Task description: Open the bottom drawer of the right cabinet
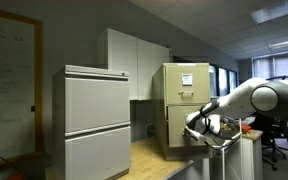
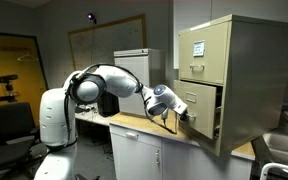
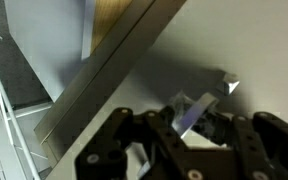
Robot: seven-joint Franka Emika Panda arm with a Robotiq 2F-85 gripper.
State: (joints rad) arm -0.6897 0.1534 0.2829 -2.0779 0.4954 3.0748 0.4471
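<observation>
The right cabinet is a tall tan metal one standing on a wooden counter, with white paper on its top drawer. In both exterior views my gripper is at the front of the bottom drawer. That drawer stands pulled out a little, with a dark gap behind its front. In the wrist view the gripper is shut on the drawer's small silver handle, against the plain tan drawer front.
A wider pale grey two-drawer cabinet stands beside the tan one on the wooden counter. The arm's base sits at the counter's end, with an office chair behind it. A whiteboard hangs on the wall.
</observation>
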